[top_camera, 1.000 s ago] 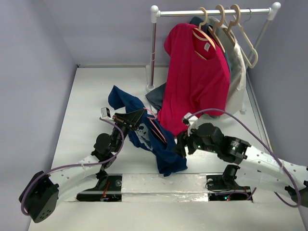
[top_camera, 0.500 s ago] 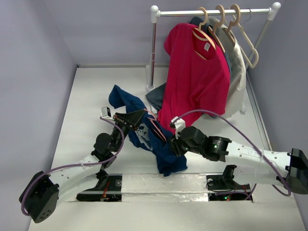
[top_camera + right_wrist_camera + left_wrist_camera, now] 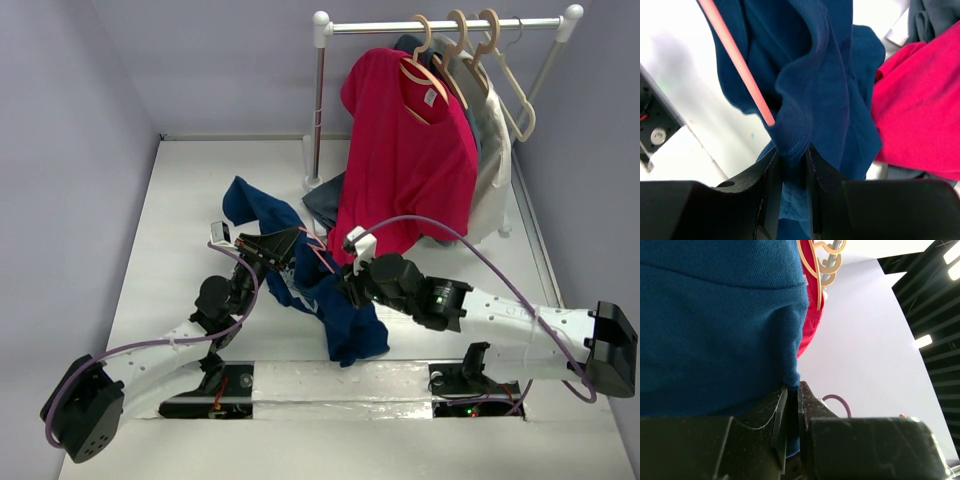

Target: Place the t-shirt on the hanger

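The navy t-shirt [image 3: 340, 310] hangs bunched between both arms above the table's near middle. The thin pink hanger [image 3: 318, 255] pokes out of its folds and shows as a pink rod in the right wrist view [image 3: 737, 60]. My left gripper [image 3: 283, 248] is shut on a fold of the t-shirt [image 3: 715, 330], its jaws pinching blue cloth. My right gripper [image 3: 350, 285] is closing on a hemmed fold of the t-shirt [image 3: 805, 100], right beside the hanger rod. The pale chest graphic is mostly hidden in the folds.
A white clothes rail [image 3: 440, 25] stands at the back right with a red t-shirt [image 3: 405, 160], a white garment [image 3: 495, 150] and beige hangers [image 3: 505, 75]. A grey garment [image 3: 322, 205] lies at the rail's foot. Purple walls close in on both sides.
My right arm has reached left and forward into the t-shirt and is now closing on a fold of it. The cloth has bunched over the chest graphic. The left arm has held still.
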Motion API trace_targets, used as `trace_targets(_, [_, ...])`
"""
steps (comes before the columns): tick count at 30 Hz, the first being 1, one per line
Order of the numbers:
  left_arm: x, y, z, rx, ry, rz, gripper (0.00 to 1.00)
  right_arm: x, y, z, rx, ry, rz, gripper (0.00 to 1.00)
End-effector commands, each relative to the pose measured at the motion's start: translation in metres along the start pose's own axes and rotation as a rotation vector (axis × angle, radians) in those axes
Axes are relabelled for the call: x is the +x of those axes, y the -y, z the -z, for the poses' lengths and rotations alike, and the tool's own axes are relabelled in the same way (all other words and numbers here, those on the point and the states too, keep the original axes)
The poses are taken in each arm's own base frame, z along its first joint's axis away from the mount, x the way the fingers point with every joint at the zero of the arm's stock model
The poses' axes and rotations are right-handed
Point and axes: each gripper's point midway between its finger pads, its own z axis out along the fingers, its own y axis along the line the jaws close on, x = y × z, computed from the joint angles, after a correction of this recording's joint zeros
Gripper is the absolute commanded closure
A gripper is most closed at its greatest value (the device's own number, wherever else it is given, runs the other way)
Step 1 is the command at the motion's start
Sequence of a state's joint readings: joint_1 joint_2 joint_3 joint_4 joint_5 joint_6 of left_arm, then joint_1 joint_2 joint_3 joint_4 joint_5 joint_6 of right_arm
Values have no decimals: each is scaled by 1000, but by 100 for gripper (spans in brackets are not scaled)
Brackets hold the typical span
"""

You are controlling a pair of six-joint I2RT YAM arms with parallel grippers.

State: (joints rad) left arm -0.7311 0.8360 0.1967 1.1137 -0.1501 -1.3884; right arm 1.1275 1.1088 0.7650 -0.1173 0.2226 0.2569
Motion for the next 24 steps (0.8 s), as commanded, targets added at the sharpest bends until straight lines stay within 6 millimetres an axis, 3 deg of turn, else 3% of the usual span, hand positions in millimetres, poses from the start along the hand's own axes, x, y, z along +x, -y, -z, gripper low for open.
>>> trace_targets(1, [-1, 43, -3, 140, -6, 23, 100, -49, -7, -2, 7, 150, -14, 72])
trace_targets(10, [0, 41, -4, 136, -8, 26, 100, -87, -12, -7, 19, 243, 2, 74])
trace_targets(13, [-1, 42, -3, 136, -5, 24, 100, -91, -13, -9, 24, 247, 13, 82])
trace_targets(14, [-1, 42, -3, 133, -4, 22, 100, -94, -14, -9, 22, 250, 14, 91])
trace_targets(16, [-3, 43, -2, 133, 3, 14, 100, -87, -12, -11, 34, 217, 11, 99])
trace_targets(18, [-6, 49, -4, 131, 22, -12, 100, -78, -9, -9, 44, 175, 10, 100])
trace_targets(19, [-5, 29, -7, 44, 18, -101, 95, -78, -8, -5, 46, 172, 0, 100])
trace_targets(20, [-9, 35, -7, 30, 32, -153, 69, -83, -7, 6, 45, 190, -12, 100])
trace_targets(21, [-21, 47, -13, 8, 86, -206, 57, -79, -3, 13, 55, 166, -8, 100])
trace_targets(22, [-25, 25, -11, -101, 88, -327, 46, -81, -2, 21, 55, 163, -13, 100])
trace_targets(23, [-34, 33, -9, -107, 121, -374, 33, -88, -2, 34, 49, 173, -20, 100])
trace_targets(24, [-52, 45, -10, -125, 198, -423, 29, -88, 5, 44, 66, 141, -15, 100])
